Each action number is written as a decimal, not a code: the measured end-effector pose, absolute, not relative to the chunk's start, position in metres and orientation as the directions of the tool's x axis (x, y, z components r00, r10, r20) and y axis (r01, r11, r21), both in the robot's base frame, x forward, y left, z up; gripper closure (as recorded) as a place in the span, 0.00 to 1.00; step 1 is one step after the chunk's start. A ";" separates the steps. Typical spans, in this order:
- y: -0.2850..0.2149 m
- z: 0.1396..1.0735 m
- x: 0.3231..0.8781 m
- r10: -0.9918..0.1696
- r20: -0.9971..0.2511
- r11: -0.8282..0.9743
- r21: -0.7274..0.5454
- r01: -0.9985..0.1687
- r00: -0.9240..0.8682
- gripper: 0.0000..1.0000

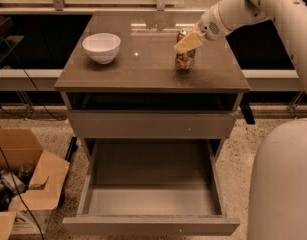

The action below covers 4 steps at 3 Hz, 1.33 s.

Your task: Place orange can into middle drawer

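Observation:
The orange can (184, 59) stands upright on the cabinet's brown top, right of centre. My gripper (187, 43) reaches in from the upper right and is down at the can's upper part, its pale tip crossing the can just below its top. The can's base still rests on the top. The middle drawer (152, 184) is pulled wide open below, with a bare flat grey floor. The like-fronted drawer above it (150, 124) is only slightly out.
A white bowl (101, 47) sits on the cabinet top at the left. An open cardboard box (23, 184) with clutter and cables stands on the floor at the lower left. The robot's white body (283, 184) fills the lower right, beside the open drawer.

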<state>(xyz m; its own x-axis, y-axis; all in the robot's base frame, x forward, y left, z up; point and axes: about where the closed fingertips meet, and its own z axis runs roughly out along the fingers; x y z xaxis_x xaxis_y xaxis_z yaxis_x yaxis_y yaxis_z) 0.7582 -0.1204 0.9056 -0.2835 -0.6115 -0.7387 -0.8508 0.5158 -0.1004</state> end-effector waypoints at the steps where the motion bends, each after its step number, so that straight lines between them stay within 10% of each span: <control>1: -0.109 0.929 0.725 -0.629 -0.750 0.467 -0.155 -0.870 -0.204 1.00; 4: -0.035 0.902 0.576 -0.634 -0.764 0.329 -0.127 -0.936 -0.119 1.00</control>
<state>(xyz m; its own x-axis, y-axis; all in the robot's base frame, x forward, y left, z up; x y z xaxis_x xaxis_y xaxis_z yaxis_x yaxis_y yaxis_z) 0.5757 -0.0346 0.9024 -0.1188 -0.6342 -0.7640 -0.9358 0.3288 -0.1274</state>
